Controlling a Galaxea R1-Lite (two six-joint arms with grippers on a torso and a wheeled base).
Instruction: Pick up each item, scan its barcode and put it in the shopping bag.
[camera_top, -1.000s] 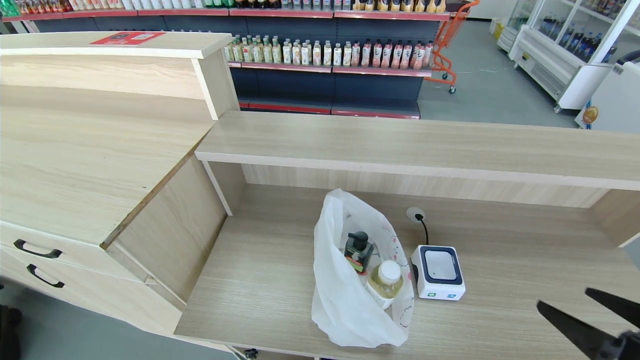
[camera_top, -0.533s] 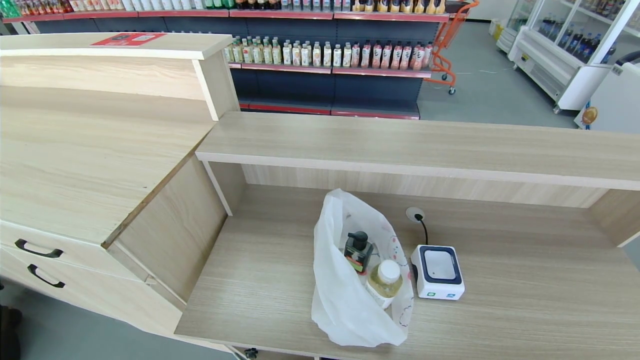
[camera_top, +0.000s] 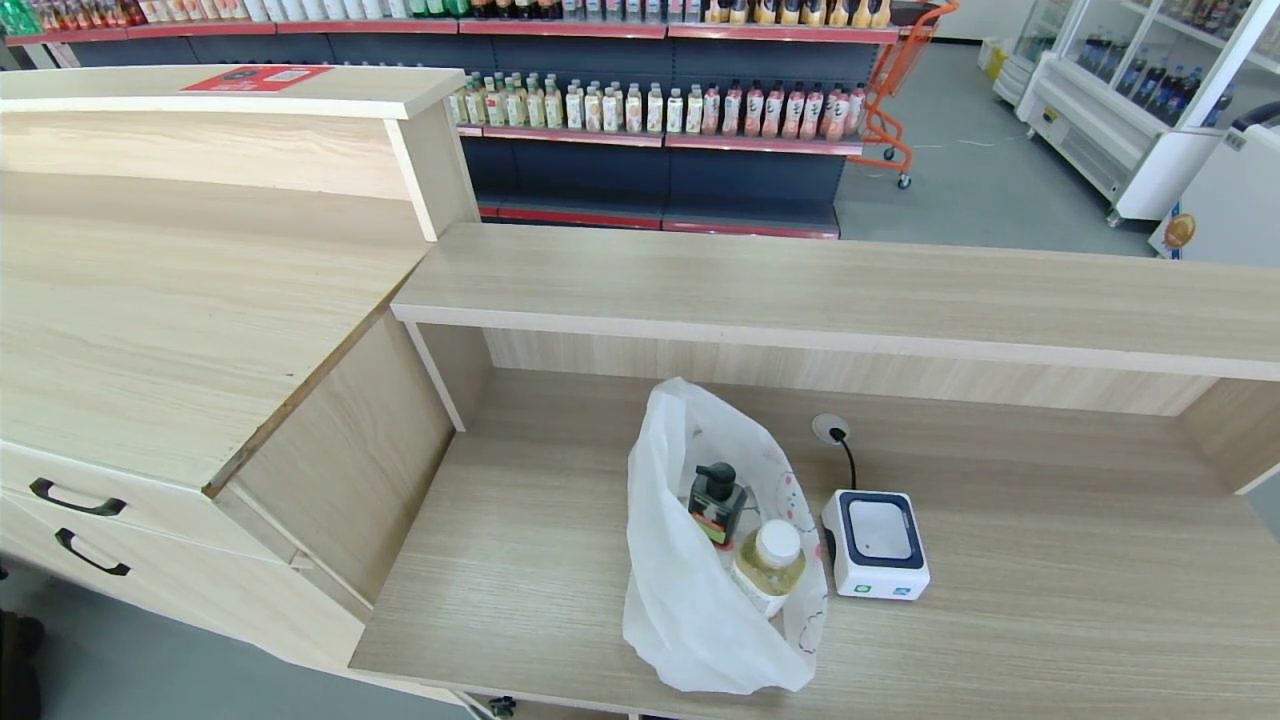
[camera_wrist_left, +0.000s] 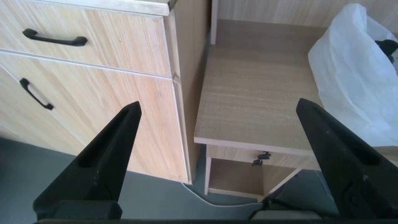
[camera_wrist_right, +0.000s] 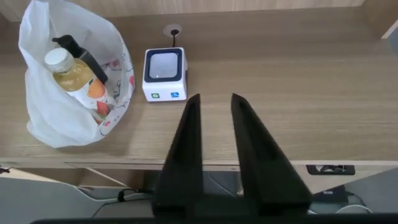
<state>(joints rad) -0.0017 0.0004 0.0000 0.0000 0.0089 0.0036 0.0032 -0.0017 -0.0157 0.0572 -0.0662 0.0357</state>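
Looking down from the head view, I find the shopping bag (camera_top: 690, 610) standing open at the lower centre of the frame on the counter (camera_top: 1050, 610). A dark pump bottle (camera_top: 716, 505) and a pale juice bottle (camera_top: 770, 565) stand upright inside it. The scanner (camera_top: 876, 545) sits just beside the bag, to its right. Both items I can see are bagged, so I judge the task done or nearly so. Whether each was scanned I cannot tell.

From the left wrist view, my left gripper (camera_wrist_left: 219, 107) hangs off the counter's near edge, close to the drawers (camera_wrist_left: 93, 68), fingers spread wide and empty.

From the right wrist view, my right gripper (camera_wrist_right: 216, 98) hovers at the counter's near edge, pointing toward the scanner. Its fingers have a narrow gap between them and hold nothing.
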